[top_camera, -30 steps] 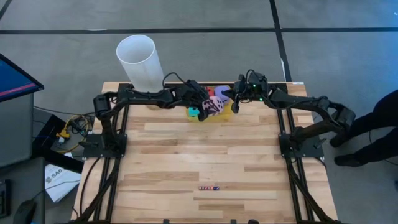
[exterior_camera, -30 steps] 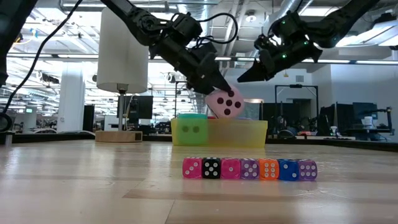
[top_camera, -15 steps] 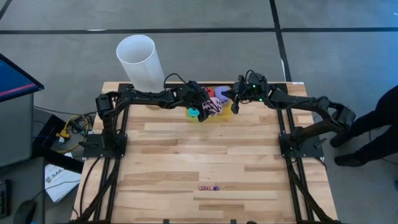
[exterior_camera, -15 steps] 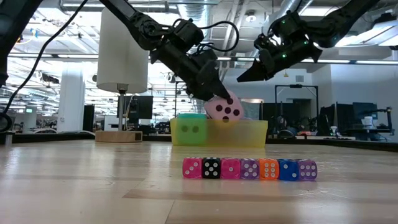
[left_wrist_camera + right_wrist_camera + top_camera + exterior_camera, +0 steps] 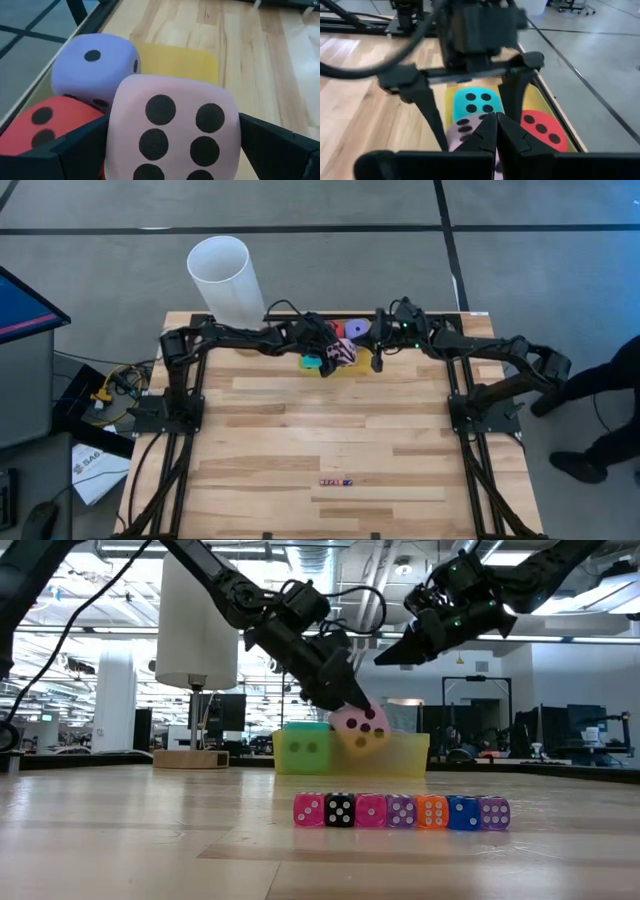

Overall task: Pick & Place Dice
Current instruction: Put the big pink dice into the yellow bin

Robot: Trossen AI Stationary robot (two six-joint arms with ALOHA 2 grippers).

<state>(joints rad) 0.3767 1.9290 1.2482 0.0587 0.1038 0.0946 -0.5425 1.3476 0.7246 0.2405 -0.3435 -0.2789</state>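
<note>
– One change per arm, please, left side first. What differs from a second ago?

– Left gripper [image 5: 352,718]: lower. A second ago I hold the pink die [image 5: 360,728] clear above the yellow bin [image 5: 404,756]; now its underside sits below the rim, and it is tilted. My left jaws are spread wide and clamp it on two opposite faces; the left wrist view shows a dark finger on each side of it.

– What lies under it?

– In the bin: the purple die [image 5: 95,69] and the red die [image 5: 42,125] side by side at the far wall, the cyan die [image 5: 476,102] at the left end. The pink die hangs over the free yellow floor next to them. I cannot tell whether it touches anything yet.

– And the right side?

– Right gripper [image 5: 384,658]: jaws pressed together, holding nothing. It hovers above the bin's right end and has drifted slightly towards the left arm.

– Meaning for the task?

– Judgement: three dice placed, the fourth about to go in. Next is a release. Risk: the die is tilted, so it may roll against the rim.
</note>
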